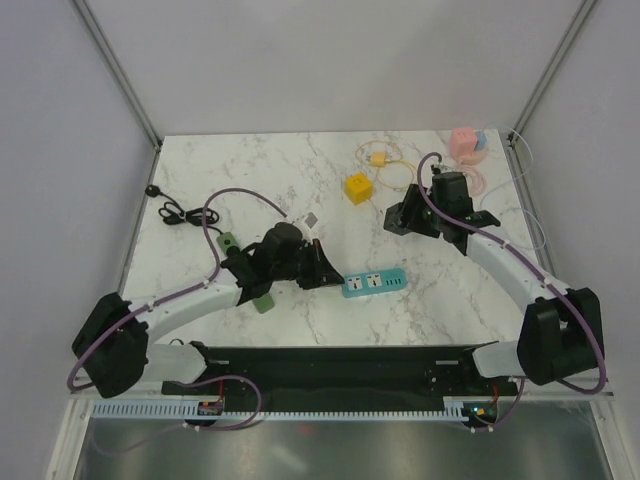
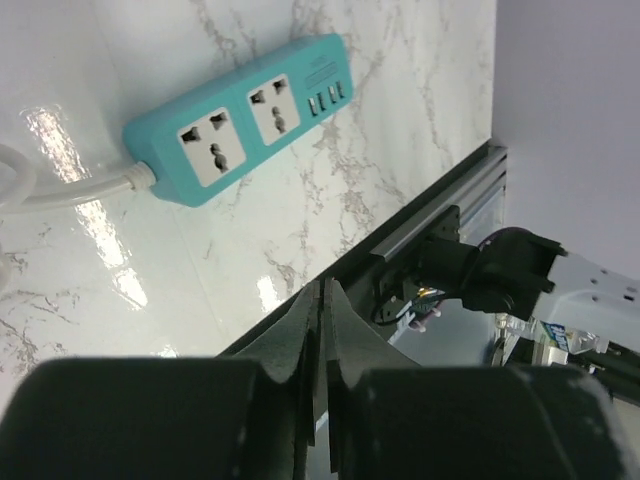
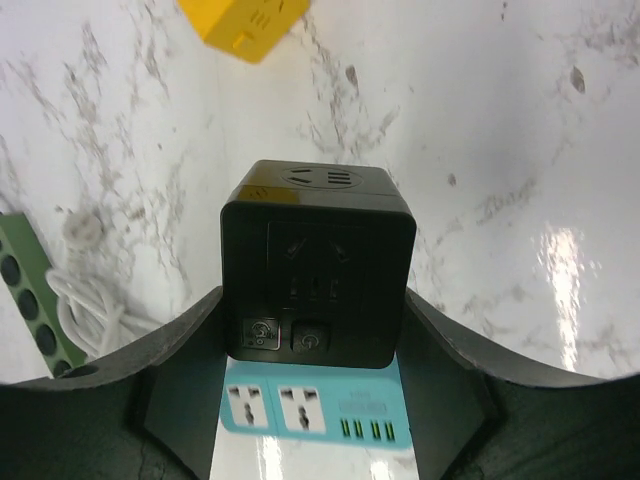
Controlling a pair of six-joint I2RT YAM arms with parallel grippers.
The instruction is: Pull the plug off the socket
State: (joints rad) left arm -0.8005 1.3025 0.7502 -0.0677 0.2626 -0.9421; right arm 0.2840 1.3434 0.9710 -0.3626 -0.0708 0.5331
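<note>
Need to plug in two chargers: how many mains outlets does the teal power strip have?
2. On the teal power strip, one outlet sits near the cable end, the other beside the USB ports. None appear hidden.

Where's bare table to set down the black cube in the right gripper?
Bare marble: far left, between the black cable and the yellow cube; near right, between the teal power strip and the right arm. Crowded: the far right corner, around the pink block.
</note>
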